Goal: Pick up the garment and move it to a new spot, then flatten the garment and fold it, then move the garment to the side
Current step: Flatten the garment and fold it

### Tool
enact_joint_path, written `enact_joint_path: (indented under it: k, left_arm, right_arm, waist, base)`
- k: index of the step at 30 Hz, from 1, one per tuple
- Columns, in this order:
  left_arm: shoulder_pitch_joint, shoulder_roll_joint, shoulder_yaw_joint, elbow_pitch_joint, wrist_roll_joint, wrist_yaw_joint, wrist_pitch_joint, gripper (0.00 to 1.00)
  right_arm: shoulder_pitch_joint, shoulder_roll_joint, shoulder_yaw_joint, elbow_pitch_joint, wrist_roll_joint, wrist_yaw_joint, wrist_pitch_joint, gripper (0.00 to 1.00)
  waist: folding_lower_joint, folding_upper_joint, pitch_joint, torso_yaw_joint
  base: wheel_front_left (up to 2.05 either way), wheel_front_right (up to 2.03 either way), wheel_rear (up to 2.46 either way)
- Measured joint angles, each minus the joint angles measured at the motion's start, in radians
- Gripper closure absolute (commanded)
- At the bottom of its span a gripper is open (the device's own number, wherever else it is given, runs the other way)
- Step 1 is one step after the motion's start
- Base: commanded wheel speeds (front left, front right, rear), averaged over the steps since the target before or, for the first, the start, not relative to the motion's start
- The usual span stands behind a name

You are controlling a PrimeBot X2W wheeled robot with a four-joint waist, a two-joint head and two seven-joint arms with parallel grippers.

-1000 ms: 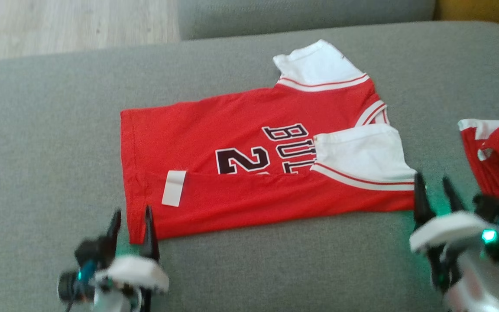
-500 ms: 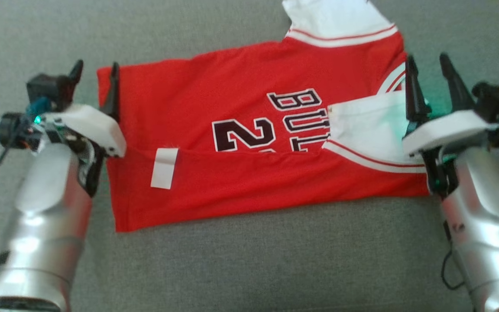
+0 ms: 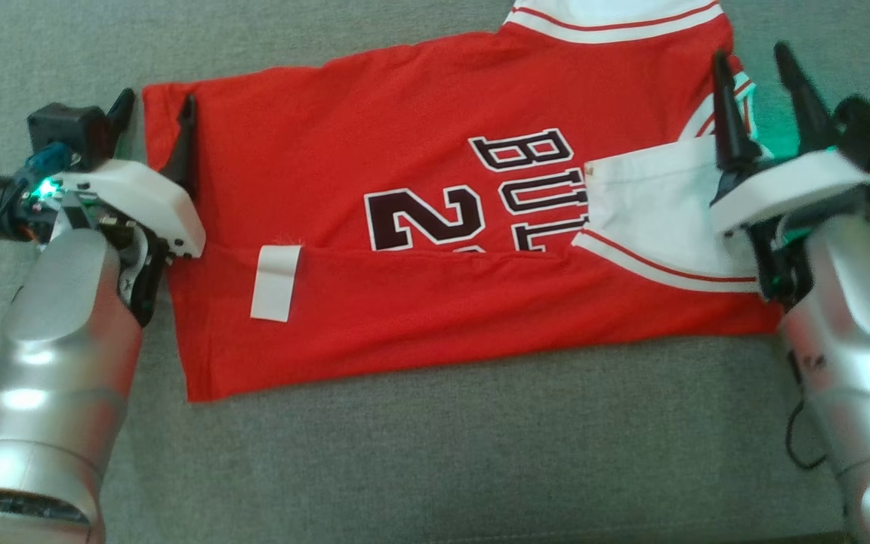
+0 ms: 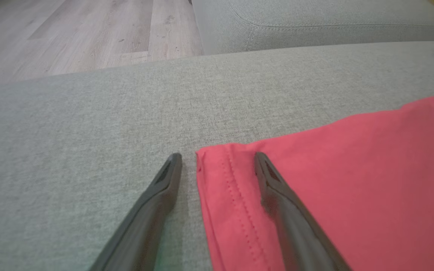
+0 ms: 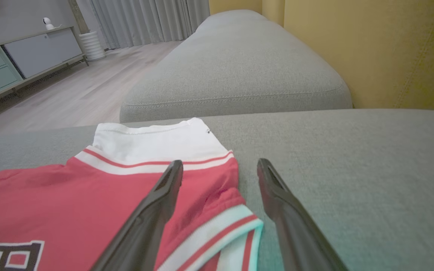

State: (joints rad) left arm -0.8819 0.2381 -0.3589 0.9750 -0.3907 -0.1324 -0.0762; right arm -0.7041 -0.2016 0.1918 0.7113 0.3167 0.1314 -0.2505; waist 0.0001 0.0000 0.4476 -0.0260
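Note:
A red jersey (image 3: 405, 174) with white sleeves and black lettering lies flat on the grey sofa cushion (image 3: 442, 453), its near long edge folded over with a white label (image 3: 275, 282) showing. My left gripper (image 3: 154, 113) stands open, straddling the far hem corner (image 4: 209, 160); one finger (image 4: 277, 192) rests over the red cloth, the other on bare cushion. At the collar end my right gripper (image 3: 758, 72) is also open; its fingers straddle the striped collar edge (image 5: 236, 226), and the far white sleeve (image 5: 156, 143) lies beyond.
A second grey cushion (image 5: 236, 67) lies beyond the jersey, with wooden floor (image 4: 70, 34) to its left and a yellow sofa back behind and to the right. A cabinet (image 5: 21, 56) stands across the room. Bare cushion stretches along the near side.
The head camera has tilted down and closer. Both arms have reached forward from the jersey's near edge to its far corners, fingers still open.

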Motion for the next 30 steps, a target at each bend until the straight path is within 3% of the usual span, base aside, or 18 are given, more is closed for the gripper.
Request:
enact_joint_path:
  k: [2, 3, 5, 12, 18, 30]
  left_arm:
    - [-0.012, -0.003, -0.015, 0.011, -0.008, 0.000, -0.003, 0.00]
    - [-0.019, -0.005, -0.031, 0.013, -0.012, 0.000, -0.005, 0.20]
    - [-0.029, -0.010, -0.050, 0.015, -0.030, 0.000, -0.006, 1.00]
    - [-0.066, -0.037, -0.158, -0.010, -0.086, 0.000, -0.032, 1.00]
    - [-0.092, -0.096, -0.265, -0.046, -0.136, 0.000, -0.066, 1.00]
    - [-0.150, -0.158, -0.427, -0.077, -0.228, 0.000, -0.126, 1.00]
  right_arm:
    - [-0.034, -0.015, 0.015, 0.020, 0.001, 0.000, 0.000, 0.00]
    - [-0.051, -0.025, 0.025, 0.030, 0.002, 0.000, 0.000, 0.00]
    - [-0.090, -0.043, 0.037, 0.053, 0.007, 0.000, 0.009, 0.00]
    - [-0.265, -0.124, 0.089, 0.177, 0.032, 0.000, 0.151, 0.00]
    - [-0.391, -0.186, 0.127, 0.276, 0.053, 0.000, 0.256, 0.00]
    - [-0.505, -0.258, 0.241, 0.383, 0.097, 0.000, 0.386, 0.00]
  waist:
    - [-0.0001, 0.0000, 0.006, 0.006]
    - [-0.0001, 0.0000, 0.009, 0.010]
    - [0.0000, 0.0000, 0.015, 0.019]
    - [0.0000, 0.0000, 0.043, 0.069]
    - [0.0000, 0.0000, 0.068, 0.148]
    - [-0.0001, 0.0000, 0.114, 0.298]
  base:
    - [0.00, 0.00, 0.00]
    - [0.00, 0.00, 0.00]
    - [0.00, 0.00, 0.00]
    - [0.00, 0.00, 0.00]
    - [0.00, 0.00, 0.00]
    - [0.00, 0.00, 0.00]
